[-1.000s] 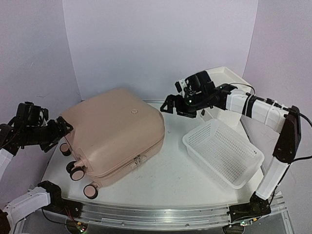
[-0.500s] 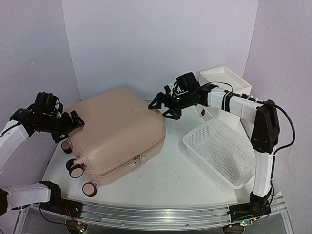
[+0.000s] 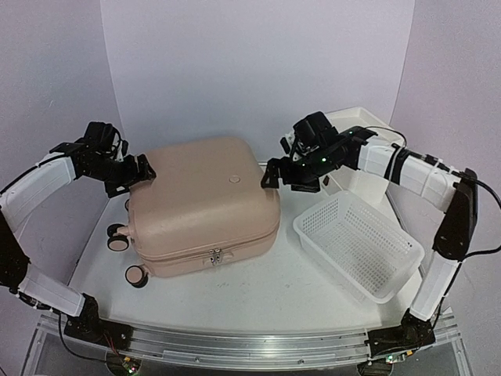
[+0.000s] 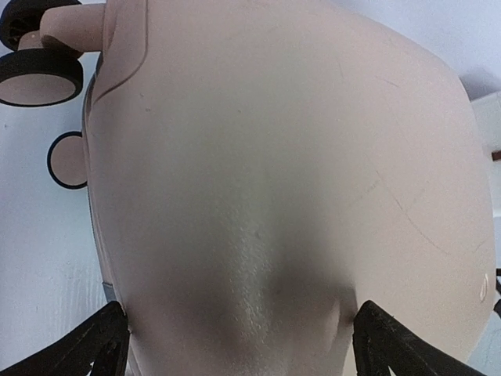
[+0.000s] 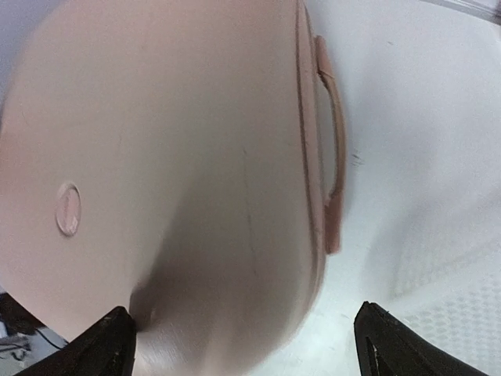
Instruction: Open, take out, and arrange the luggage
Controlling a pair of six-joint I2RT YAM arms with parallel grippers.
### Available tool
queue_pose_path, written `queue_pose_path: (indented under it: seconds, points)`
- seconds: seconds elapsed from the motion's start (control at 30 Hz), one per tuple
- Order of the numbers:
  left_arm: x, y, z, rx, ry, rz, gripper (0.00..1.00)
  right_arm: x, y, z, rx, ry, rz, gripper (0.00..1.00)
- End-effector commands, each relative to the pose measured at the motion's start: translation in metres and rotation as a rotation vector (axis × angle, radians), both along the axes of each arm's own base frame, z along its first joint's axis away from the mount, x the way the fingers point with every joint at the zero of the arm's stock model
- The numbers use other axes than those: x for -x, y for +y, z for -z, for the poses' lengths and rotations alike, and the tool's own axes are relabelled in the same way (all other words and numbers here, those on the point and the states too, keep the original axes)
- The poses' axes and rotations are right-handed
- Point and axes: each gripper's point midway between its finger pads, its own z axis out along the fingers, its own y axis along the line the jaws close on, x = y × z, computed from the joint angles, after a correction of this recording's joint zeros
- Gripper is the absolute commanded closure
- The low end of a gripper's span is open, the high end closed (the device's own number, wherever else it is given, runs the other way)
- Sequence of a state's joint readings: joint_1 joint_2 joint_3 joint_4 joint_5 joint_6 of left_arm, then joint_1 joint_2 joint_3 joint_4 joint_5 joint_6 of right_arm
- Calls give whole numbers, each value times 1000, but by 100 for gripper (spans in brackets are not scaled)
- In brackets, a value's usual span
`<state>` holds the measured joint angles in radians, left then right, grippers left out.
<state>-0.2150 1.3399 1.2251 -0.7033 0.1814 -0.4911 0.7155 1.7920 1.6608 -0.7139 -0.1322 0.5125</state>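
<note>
The luggage (image 3: 203,200) lies flat and zipped shut on the desk (image 3: 258,290), a little toward 9 o'clock of centre. Its wheels (image 3: 117,239) point to 9 o'clock and its carry handle (image 5: 333,157) sits on the 3 o'clock wall facing the basket (image 3: 360,243), so its long axis runs 9 to 3. The left tool (image 3: 145,168) sits at the case's 11 o'clock corner and the right tool (image 3: 274,176) at its 1 o'clock corner. Both have their jaws spread wide and hold nothing. Each wrist view shows the pink shell filling the gap between the fingers, though I cannot tell whether they touch it. The case therefore lies toward 4 o'clock of the left tool and 8 o'clock of the right tool. The zipper pulls (image 3: 213,255) are on the 6 o'clock wall, the side farthest from them and about midway along it, so neither arm looks clearly nearer. Opening probably means one tool crossing over or round the lid to that near edge.
</note>
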Motion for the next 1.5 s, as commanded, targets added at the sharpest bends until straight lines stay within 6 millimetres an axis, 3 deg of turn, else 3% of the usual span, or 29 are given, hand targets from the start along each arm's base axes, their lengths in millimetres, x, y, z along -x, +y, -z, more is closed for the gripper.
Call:
queue_pose_path:
  seconds: [0.0, 0.1, 0.27, 0.5, 0.7, 1.0, 1.2, 1.33, 1.47]
  points:
    - [5, -17, -49, -5, -155, 163, 0, 45, -62, -18, 304, -89, -22, 2]
    - [16, -12, -59, -57, -186, 196, 0, 84, -46, -12, 278, -70, -100, 2]
    - [36, -18, -68, -53, -222, 284, 1, 136, 34, 12, 29, -66, -244, 8]
    - [60, -36, -64, 42, -210, 392, 1, 153, 101, 23, -104, -361, -276, 20]
    - [81, -25, -53, -7, -234, 380, 1, 145, 123, 58, -115, -383, -210, 31]
    - [99, -11, -42, -85, -283, 352, 0, 136, 126, 88, -101, -439, -112, 53]
    - [110, -15, -43, -153, -324, 364, 1, 135, 140, 95, -78, -456, -90, 65]
    - [114, -11, -48, -170, -347, 344, 1, 130, 137, 99, -47, -478, -43, 71]
    - [117, -11, -50, -170, -357, 343, 0, 129, 145, 99, -61, -476, -25, 72]
